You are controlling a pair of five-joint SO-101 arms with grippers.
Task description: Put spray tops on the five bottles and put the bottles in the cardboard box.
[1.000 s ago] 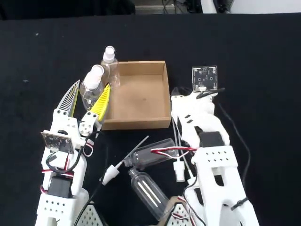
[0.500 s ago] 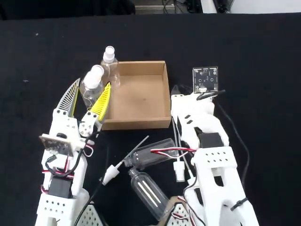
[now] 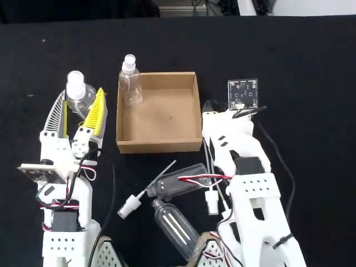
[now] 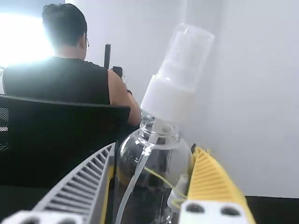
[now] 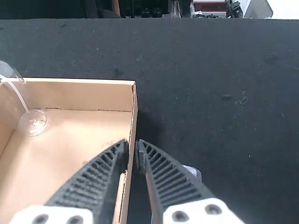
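Observation:
My left gripper (image 3: 80, 93) is shut on a clear bottle (image 3: 78, 95) with a white spray top (image 4: 180, 84), held upright left of the cardboard box (image 3: 167, 146). The bottle (image 4: 154, 158) sits between the white and yellow fingers. A second capped bottle (image 3: 129, 80) stands in the box's far left corner (image 5: 28, 116). Two bottles without tops lie in front of the box (image 3: 181, 181) (image 3: 175, 223). A loose spray top (image 3: 129, 206) lies beside them, another (image 3: 211, 200) by the right arm. My right gripper (image 5: 132, 148) is closed just right of the box's right wall (image 5: 134, 100).
The right arm's white body (image 3: 250, 189) and its cables lie over the near right of the black table, close to the lying bottles. The left arm's base (image 3: 64, 233) takes the near left. Bare black cloth (image 3: 289, 61) stretches behind and right of the box.
My left gripper has carried its capped bottle left and away from the box's left wall. The loose spray top in front has not moved. The right arm has stayed put.

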